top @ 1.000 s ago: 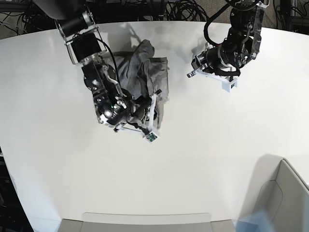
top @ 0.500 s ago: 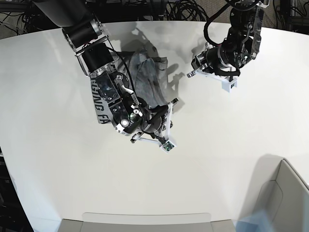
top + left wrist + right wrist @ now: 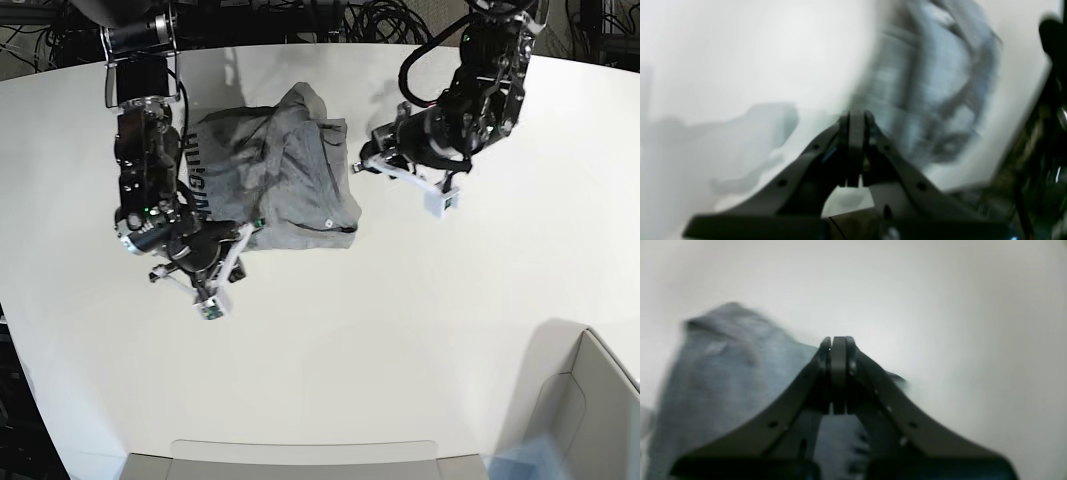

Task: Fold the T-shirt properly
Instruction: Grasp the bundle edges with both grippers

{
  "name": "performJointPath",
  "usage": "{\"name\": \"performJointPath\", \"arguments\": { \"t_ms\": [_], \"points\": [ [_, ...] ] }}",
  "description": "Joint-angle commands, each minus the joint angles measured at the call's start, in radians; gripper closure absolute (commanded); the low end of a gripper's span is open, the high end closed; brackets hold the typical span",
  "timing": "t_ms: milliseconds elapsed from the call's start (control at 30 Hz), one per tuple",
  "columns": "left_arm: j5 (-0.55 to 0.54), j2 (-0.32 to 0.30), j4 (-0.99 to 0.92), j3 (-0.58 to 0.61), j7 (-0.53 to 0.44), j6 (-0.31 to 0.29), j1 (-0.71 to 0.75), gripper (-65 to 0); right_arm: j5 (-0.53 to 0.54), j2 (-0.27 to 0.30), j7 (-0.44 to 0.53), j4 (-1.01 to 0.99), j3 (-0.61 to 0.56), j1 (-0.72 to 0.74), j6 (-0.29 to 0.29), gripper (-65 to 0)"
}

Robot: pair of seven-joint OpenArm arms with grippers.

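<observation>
- On the white counter (image 3: 420, 330), toward its far-left part in the base view, we see the T-shirt (image 3: 285, 185) lying as a rumpled grey heap, partly folded over itself.
- At the left of that view our right arm hangs over the counter, with its right gripper (image 3: 255, 223) at the shirt's lower-left edge.
- In the right wrist view the right gripper (image 3: 838, 341) has its fingers (image 3: 825, 350) pressed together; grey cloth (image 3: 726, 373) lies just behind and below them on the left, but we cannot tell whether any fabric is pinched between the tips.
- Along the shirt's left side in the base view we make out a strip of black block lettering (image 3: 194, 175), running beside the right arm.
- The middle of the shirt shows plain grey fabric with creases, and a dark-edged hem (image 3: 335, 228) lies along its lower-right border.
- To the right of the shirt, the left gripper (image 3: 358, 166) sits just beside the shirt's right edge, above the counter; we cannot tell if it touches the cloth.
- In the left wrist view, which is blurred, the left gripper (image 3: 856, 116) has its fingers (image 3: 844, 126) pressed together with nothing visible between them, and the shirt (image 3: 937, 93) lies beyond the tips to the right.
- At the bottom-right corner of the base view we see a pale grey bin (image 3: 590, 400) at the counter's edge.
</observation>
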Motion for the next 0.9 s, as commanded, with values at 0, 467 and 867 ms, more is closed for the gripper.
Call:
{"name": "performJointPath", "arguments": {
  "t_ms": [0, 467, 867],
  "points": [
    [-0.034, 0.002, 0.018, 0.061, 0.025, 0.031, -0.018, 0.0, 0.006, 0.023, 0.007, 0.017, 0.029, -0.006, 0.001, 0.0],
    [-0.026, 0.018, -0.079, 0.426, -0.199, 0.039, -0.146, 0.0, 0.009, 0.121, 0.059, 0.011, 0.161, -0.249, 0.009, 0.0],
    [-0.028, -0.054, -0.234, 0.348, -0.197, 0.081, -0.121, 0.0, 0.007, 0.123, 0.091, 0.014, 0.002, -0.261, 0.009, 0.0]
  ]
}}
